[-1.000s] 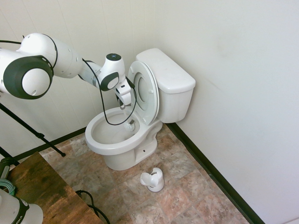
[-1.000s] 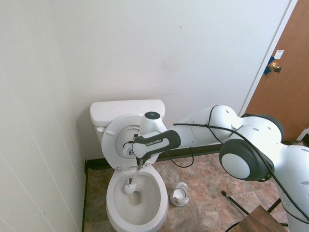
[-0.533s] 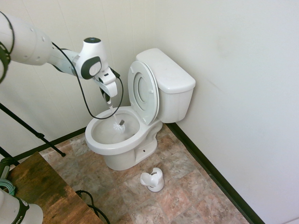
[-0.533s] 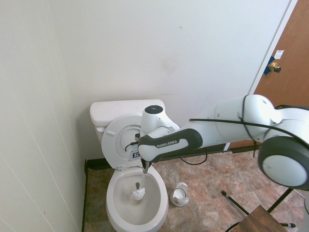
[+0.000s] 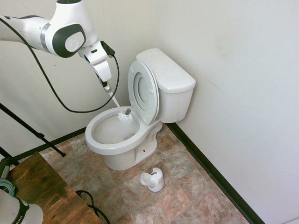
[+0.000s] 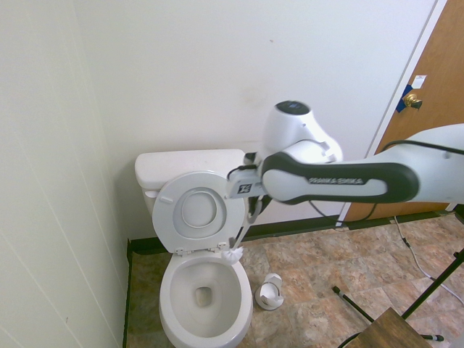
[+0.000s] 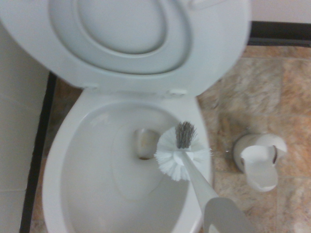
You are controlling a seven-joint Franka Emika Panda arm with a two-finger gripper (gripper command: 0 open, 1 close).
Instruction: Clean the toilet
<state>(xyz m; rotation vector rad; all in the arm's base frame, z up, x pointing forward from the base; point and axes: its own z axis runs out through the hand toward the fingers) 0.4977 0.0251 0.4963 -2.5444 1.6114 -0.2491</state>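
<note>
The tool [image 5: 106, 86], pointing steeply down, clamps the brush [image 5: 124, 115] above the toilet [image 5: 117, 140] rim.

Arm w/ gripper [image 5: 106, 87] risen since 1 s ago, brush [image 5: 124, 116] lifted out of bowl centre, now at toilet [image 5: 122, 140] rim, approx 1 o'clock of bowl.

We see a glossy white arm [image 6: 406, 163] built of rounded, tube-like links, with dark grey bands set into its joints. One long grey band in the second exterior view carries the white lettering "FRANKA EMIKA". A round dark cap [image 6: 288, 107] tops the uppermost joint. A black cable [image 5: 51, 88] hangs in a loose loop from the arm to the wrist. The claw [image 5: 106, 86] is small, white above and dark at its tips.
</note>
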